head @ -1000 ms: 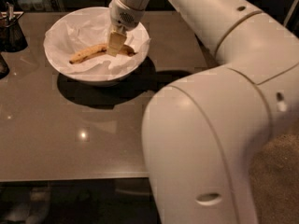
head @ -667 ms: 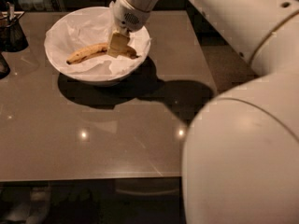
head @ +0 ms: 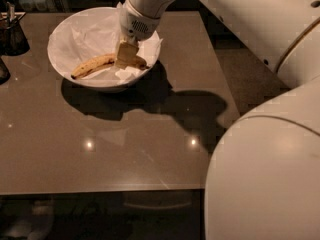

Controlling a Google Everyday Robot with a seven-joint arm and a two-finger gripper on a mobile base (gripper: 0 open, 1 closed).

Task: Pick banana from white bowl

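Note:
The white bowl [head: 65, 39], lined with crumpled white paper, stands at the back left of the brown table. The banana [head: 92, 65], yellow with brown spots, lies in the bowl's front part and points from lower left to right. My gripper [head: 126, 57] reaches down into the bowl from the upper right. It sits right over the banana's right half, touching or nearly touching it. That end of the banana is partly hidden behind the gripper.
A dark glass container [head: 11, 34] stands at the table's left edge, with another dark thing [head: 2, 70] just in front of it. My white arm [head: 270, 174] fills the right foreground. The table's front edge [head: 100, 190] runs across the lower frame.
The big arm segment has swung right and out of the foreground middle. The gripper has stayed over the banana in the bowl. The banana has moved slightly.

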